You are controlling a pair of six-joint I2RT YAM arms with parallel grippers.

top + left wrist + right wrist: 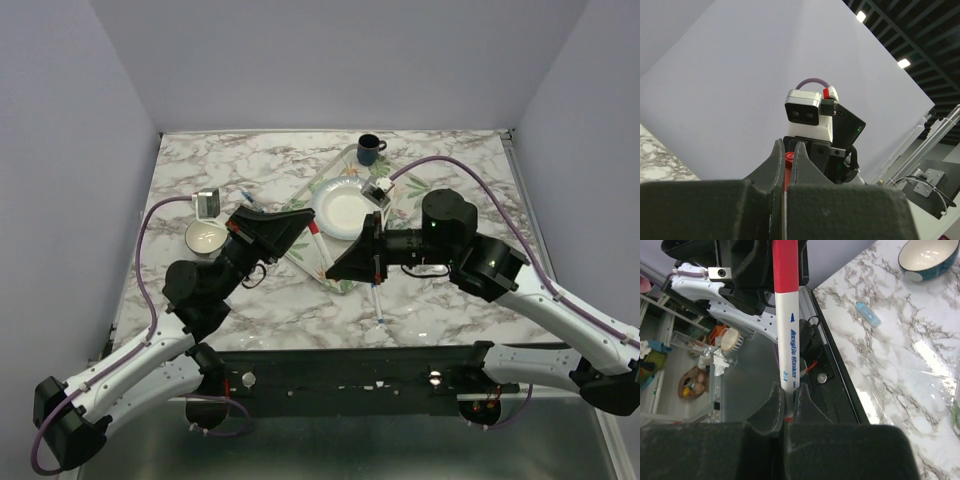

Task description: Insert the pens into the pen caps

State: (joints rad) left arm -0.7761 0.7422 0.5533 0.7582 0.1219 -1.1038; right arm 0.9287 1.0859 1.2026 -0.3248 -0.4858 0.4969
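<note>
Right wrist | white marker (789, 345) lengthwise from right tool (788, 392) | red cap (785, 267) outward

A marker (788, 340) is hanging above the desk (200, 160), over the left edge of a tray (408, 192). Its tail is sitting between the right end effector's (786, 400) fingers and its cap (788, 160) between the left end effector's (789, 150). A plate (340, 210) is lying on the tray. A mug (371, 149) is standing behind it, a bowl (206, 236) is sitting to the left, and another pen (377, 300) is lying in front.
</note>
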